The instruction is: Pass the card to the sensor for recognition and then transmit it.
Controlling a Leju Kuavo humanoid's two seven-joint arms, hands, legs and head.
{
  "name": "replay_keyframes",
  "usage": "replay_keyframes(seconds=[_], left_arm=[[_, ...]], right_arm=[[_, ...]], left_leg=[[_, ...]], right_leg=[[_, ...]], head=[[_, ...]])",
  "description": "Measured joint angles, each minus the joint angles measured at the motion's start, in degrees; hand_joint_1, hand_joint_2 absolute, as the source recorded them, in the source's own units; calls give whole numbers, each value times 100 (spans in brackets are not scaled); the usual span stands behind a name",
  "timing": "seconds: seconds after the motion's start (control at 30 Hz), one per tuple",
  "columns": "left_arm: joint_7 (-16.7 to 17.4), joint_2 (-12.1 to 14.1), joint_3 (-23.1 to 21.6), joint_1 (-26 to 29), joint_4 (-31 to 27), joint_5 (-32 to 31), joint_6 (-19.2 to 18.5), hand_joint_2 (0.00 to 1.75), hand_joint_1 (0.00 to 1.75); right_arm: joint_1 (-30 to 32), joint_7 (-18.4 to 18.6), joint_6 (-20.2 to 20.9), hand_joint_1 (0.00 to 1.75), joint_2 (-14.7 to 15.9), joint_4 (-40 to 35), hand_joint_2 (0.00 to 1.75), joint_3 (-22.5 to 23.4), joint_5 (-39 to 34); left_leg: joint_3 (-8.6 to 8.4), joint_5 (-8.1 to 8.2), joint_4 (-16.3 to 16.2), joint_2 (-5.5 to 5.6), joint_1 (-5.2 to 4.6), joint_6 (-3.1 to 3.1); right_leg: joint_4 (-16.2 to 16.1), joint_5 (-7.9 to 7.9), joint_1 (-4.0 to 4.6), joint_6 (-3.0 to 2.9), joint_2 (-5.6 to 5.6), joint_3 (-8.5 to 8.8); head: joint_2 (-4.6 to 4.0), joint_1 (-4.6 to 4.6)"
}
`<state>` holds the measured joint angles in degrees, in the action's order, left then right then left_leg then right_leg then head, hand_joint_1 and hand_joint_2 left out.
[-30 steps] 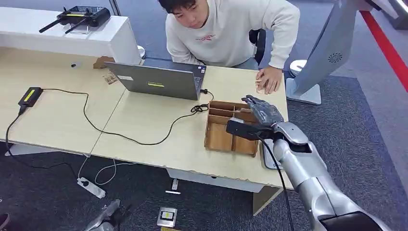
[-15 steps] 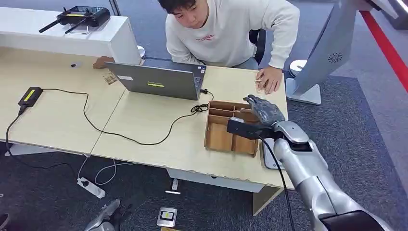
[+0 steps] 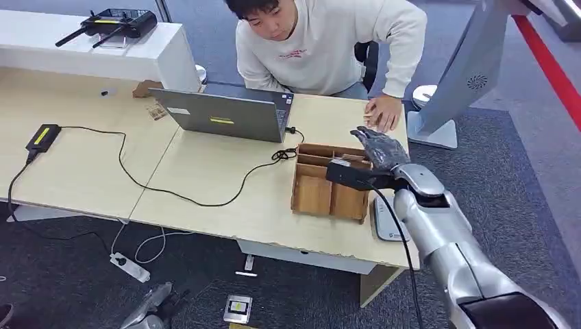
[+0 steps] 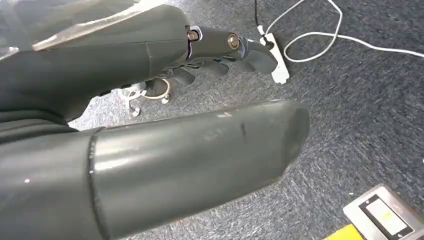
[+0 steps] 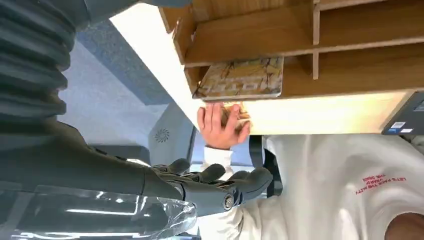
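Since the earlier frames, the right hand (image 3: 381, 147) has drifted a little right and toward the far side of the desk (image 3: 226, 192), now hovering over the far right corner of the wooden divided tray (image 3: 327, 181). Its fingers are spread apart with nothing between them, palm turned down, the silver forearm rising from the near right. In the right wrist view a card (image 5: 241, 79) with yellow and brown printing leans in one tray compartment; its writing, upside down, reads "HOTEL". A grey sensor pad (image 3: 387, 221) lies on the desk just right of the tray, partly under the arm. The left hand (image 4: 220, 47) hangs low over the carpet, fingers loosely curled with nothing in them. A person's hand (image 3: 382, 112) rests on the desk's far edge. Red lettering on the person's white sweatshirt (image 3: 322, 48) can be read only in part.
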<state>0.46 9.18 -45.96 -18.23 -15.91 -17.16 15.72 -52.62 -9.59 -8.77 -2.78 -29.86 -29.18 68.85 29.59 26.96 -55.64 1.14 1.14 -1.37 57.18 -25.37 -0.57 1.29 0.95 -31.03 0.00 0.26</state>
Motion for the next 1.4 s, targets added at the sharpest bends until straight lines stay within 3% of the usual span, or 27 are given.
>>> replay_keyframes(seconds=[1.33,1.37,1.4], left_arm=[[-35,0,146,40,0,28,-24,0,0],[-35,0,146,40,0,28,-24,0,0],[-35,0,146,41,0,28,-24,0,0]], right_arm=[[-98,-31,64,0,17,251,175,0,90],[-98,-31,64,19,20,256,175,0,90],[-98,-31,66,175,17,258,175,0,90]], left_leg=[[1,0,0,0,0,0],[1,0,0,0,0,0],[1,0,0,0,0,0]], right_leg=[[0,0,0,0,0,1],[0,0,0,0,0,1],[0,0,0,0,0,0]], head=[[0,0],[0,0],[0,0]])
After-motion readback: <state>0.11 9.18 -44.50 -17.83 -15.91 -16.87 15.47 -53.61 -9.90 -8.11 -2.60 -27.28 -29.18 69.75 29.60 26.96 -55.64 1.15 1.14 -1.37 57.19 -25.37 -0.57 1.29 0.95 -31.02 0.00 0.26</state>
